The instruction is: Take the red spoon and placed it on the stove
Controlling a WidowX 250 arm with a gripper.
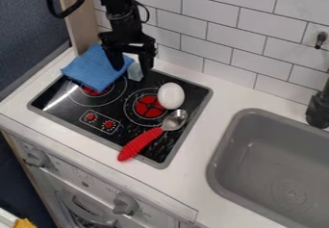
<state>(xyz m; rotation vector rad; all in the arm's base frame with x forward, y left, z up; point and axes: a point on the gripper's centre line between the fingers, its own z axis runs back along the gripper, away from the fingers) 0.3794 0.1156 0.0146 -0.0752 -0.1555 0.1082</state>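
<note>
I have the black gripper [132, 70] over the back of the black stove top [67, 110], its jaws wide apart and closed on nothing; a small pale block [135, 71] shows between them. The red-handled metal spoon [140, 144] lies on the stove's front right, its handle end over the rim. A smooth white egg [171, 95] sits just beside its bowl, and a folded blue cloth [96, 68] covers the stove's back left.

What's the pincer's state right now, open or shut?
Pincer: open, jaws apart; the red spoon lies on the stove, not in its grip.
</note>
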